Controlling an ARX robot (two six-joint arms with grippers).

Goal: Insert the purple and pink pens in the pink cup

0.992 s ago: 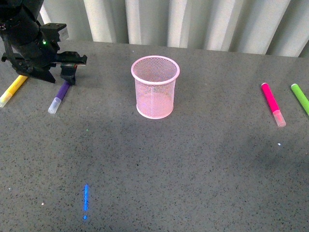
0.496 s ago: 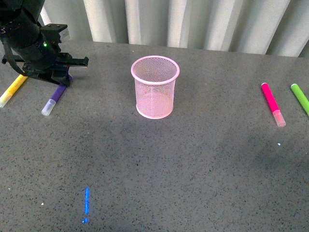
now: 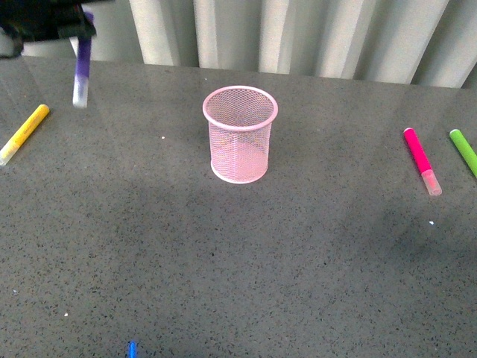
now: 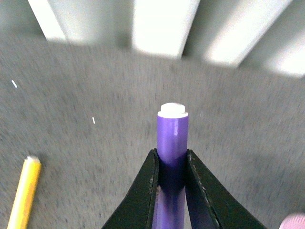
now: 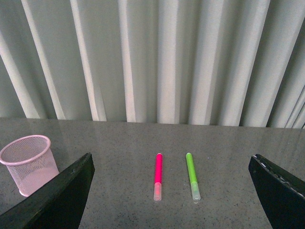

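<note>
My left gripper is shut on the purple pen, its black fingers pinching the barrel. In the front view the purple pen hangs upright in the air at the far left, clear cap down, with the gripper mostly cut off by the top edge. The pink cup stands upright at the table's middle, well right of the held pen. The pink pen lies flat at the right. My right gripper is open, with the pink pen on the table ahead of it and the pink cup off to one side.
A yellow marker lies at the left edge, below the held pen, and a green marker lies at the right edge beside the pink pen. A pleated white curtain closes off the table's back.
My left gripper closed on the purple pen, which lay on the table, and lifted it up and slightly left until it hangs upright. The arm has mostly left the front view.
</note>
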